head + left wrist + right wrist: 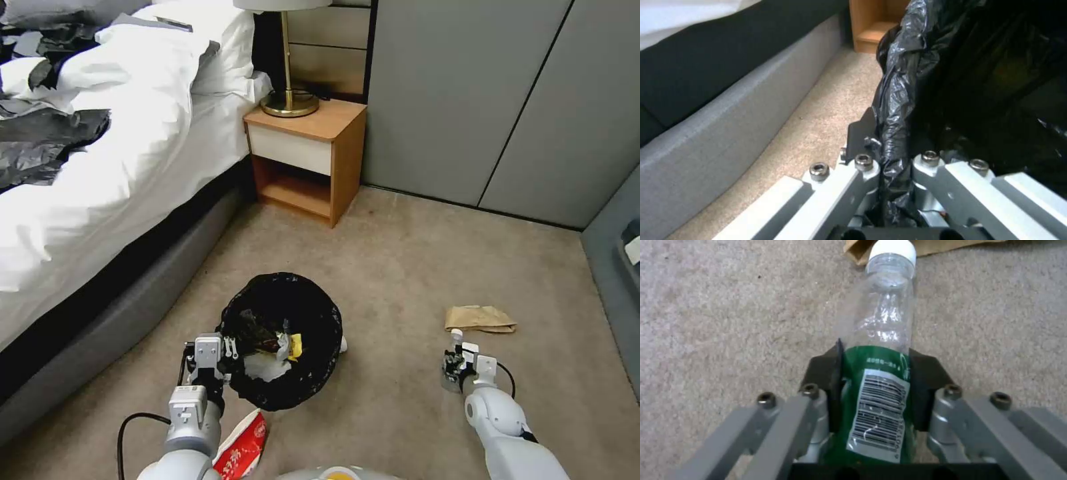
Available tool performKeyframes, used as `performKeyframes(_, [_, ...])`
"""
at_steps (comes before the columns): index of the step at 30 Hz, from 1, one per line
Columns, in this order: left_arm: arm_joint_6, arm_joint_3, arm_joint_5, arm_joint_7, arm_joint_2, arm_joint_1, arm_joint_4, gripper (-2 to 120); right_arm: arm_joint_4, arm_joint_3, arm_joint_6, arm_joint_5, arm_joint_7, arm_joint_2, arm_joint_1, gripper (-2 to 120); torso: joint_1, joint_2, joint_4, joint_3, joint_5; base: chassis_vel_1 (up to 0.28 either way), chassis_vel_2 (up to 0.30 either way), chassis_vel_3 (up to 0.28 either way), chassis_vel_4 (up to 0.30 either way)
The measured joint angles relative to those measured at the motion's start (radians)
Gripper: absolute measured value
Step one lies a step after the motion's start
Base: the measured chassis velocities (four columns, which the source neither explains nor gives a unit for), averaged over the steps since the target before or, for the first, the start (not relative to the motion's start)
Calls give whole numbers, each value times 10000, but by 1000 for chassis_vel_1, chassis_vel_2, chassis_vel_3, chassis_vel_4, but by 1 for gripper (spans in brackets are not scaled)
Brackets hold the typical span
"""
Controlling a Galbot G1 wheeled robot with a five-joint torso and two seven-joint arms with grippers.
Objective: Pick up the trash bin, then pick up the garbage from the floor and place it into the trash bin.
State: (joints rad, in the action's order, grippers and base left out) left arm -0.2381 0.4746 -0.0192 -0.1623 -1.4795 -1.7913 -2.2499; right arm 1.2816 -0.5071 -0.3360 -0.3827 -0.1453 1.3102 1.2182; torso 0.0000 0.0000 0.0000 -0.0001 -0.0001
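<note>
The trash bin, lined with a black bag, hangs over the carpet with yellow and white litter inside. My left gripper is shut on its left rim; the left wrist view shows the bag pinched between the pads. Low over the carpet at the right, my right gripper is shut on a clear plastic bottle with a green label and white cap. A flat brown paper bag lies on the floor just beyond the bottle. A red snack wrapper lies by my left arm.
The bed with its grey base runs along the left. A wooden nightstand with a brass lamp stands behind the bin. Grey wall panels close the back. Open carpet lies between bin and bottle.
</note>
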Motion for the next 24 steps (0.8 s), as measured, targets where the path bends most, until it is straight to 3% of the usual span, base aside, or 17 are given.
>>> performKeyframes(3, [-5, -9, 18, -1, 6, 33, 42, 1, -58, -17, 143, 122, 35, 16, 30, 19, -1, 0, 0, 0, -1, 0, 0, 0, 0])
performKeyframes(15, [-17, -18, 20, 0, 9, 35, 56, 1, -60, -65, 439, 377, 35, -83, 77, 19, -1, 0, 0, 0, 4, 0, 0, 0, 0])
performKeyframes(21, [-17, -28, 5, 0, -4, 18, 54, 1, 1401, -112, 1048, 521, -99, -184, 563, 19, -1, 0, -1, 1, 3, 0, 0, 0, 0])
performKeyframes(23, [-23, -40, -3, 3, -6, 19, 50, 1, 2624, -74, 2000, 898, -45, -207, 919, 19, -1, 0, -1, 0, 2, 0, 0, 0, 0])
performKeyframes(24, [-23, -40, -3, 3, -6, 19, 50, 1, 2624, -74, 2000, 898, -45, -207, 919, 19, -1, 0, -1, 0, 2, 0, 0, 0, 0])
